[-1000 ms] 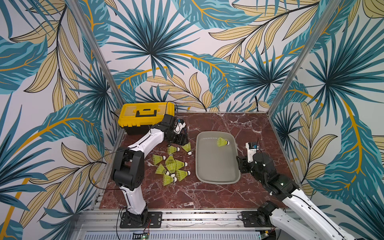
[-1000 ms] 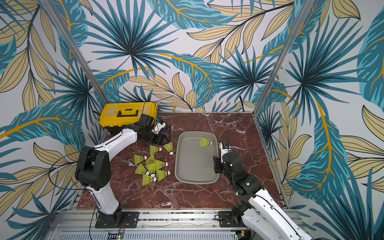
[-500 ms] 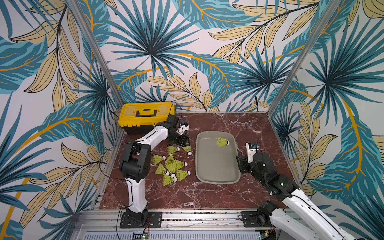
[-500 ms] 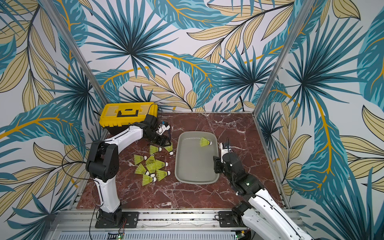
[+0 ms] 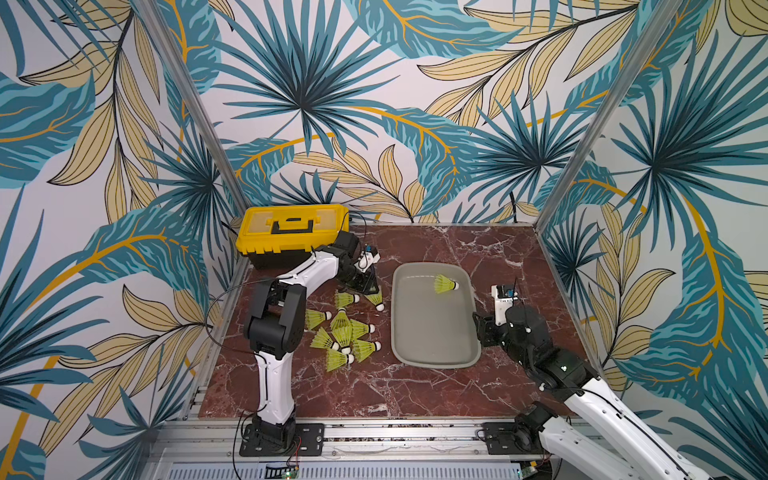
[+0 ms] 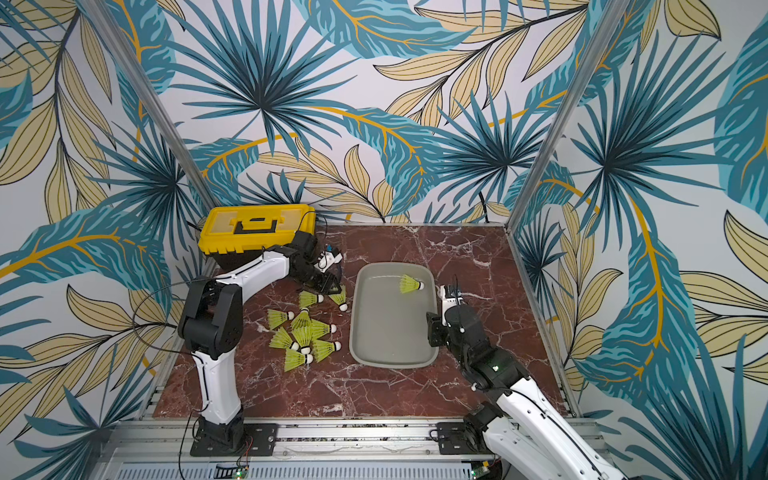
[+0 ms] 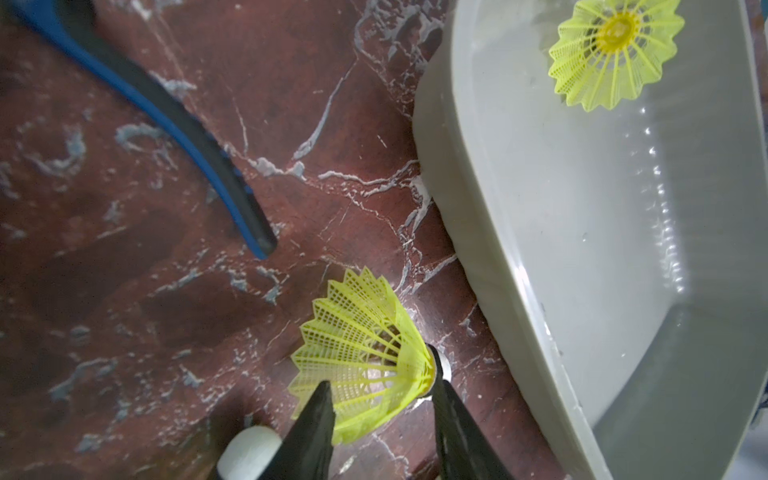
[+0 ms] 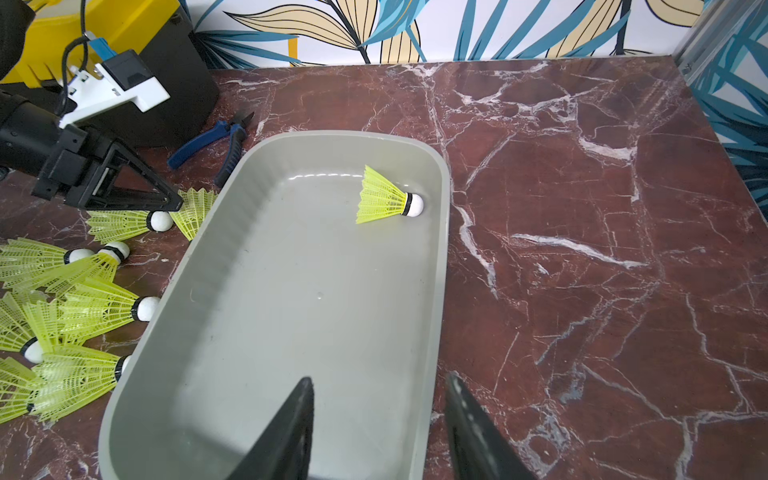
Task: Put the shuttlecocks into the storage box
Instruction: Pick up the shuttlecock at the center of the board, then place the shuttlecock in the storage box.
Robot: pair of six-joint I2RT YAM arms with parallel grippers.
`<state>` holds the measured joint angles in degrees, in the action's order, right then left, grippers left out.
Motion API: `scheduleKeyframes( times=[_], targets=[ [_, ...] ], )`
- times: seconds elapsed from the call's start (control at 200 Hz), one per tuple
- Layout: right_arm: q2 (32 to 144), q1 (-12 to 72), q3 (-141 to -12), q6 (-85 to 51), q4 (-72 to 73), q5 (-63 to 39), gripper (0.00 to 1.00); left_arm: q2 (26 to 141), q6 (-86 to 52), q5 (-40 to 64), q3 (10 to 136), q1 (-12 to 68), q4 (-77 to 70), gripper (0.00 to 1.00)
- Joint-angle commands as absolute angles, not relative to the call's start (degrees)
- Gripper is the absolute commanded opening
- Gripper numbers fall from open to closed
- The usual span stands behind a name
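Note:
The storage box is a shallow grey tray in the middle of the table, with one yellow-green shuttlecock lying at its far end. My left gripper is down at the table just left of the box. Its fingers are still apart over another shuttlecock that lies on the marble. Several more shuttlecocks lie in a cluster further left. My right gripper is open, straddling the box's right rim.
A yellow-lidded black toolbox stands at the back left, right behind the left arm. Blue-handled pliers lie between the toolbox and the box's far left corner. Patterned walls close in the red marble table.
The left gripper has come down and forward to the shuttlecock nearest the box, and its jaws have narrowed over it. The right arm has not moved.

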<state>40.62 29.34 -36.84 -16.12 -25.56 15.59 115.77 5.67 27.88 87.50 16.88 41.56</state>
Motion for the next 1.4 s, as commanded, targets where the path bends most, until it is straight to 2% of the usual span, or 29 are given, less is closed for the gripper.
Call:
scheduleKeyframes(
  times=[0.0,0.045,0.296,0.391,0.616,0.992,1.177,1.397],
  targets=[
    [40.81,29.58,-35.28,-16.79,-25.57,15.38,0.51,115.45,5.81,26.89,89.37,16.7,42.89,0.33],
    [40.95,29.53,-35.24,-16.79,-25.46,15.29,0.51,115.14,5.56,26.46,88.85,16.7,42.6,0.32],
    [41.62,29.55,-35.16,-16.81,-25.03,14.49,0.51,113.36,3.72,25.88,86.87,16.62,42.04,0.11],
    [42.05,29.55,-35.16,-16.61,-24.77,13.57,0.51,111.72,1.17,25.76,85.13,16.69,40.39,0.0],
    [44.91,29.54,-35.59,-15.42,-21.94,9.05,0.51,104.97,-9.68,28.6,78.43,16.7,32.44,0.0],
    [57.99,30.04,-37.31,-8.4,-5.39,-7.86,0.51,89.44,-27.08,31.3,69.99,18.69,23.84,0.0],
    [66.06,30.8,-40.15,-3.62,1.45,-14.88,0.52,86.72,-31.2,32.6,70.46,23.28,23.21,0.0],
    [71.8,31.06,-42.63,-0.77,7.42,-18.39,0.55,85.95,-33.37,33.29,71.45,26.75,23.14,0.0]
  ],
)
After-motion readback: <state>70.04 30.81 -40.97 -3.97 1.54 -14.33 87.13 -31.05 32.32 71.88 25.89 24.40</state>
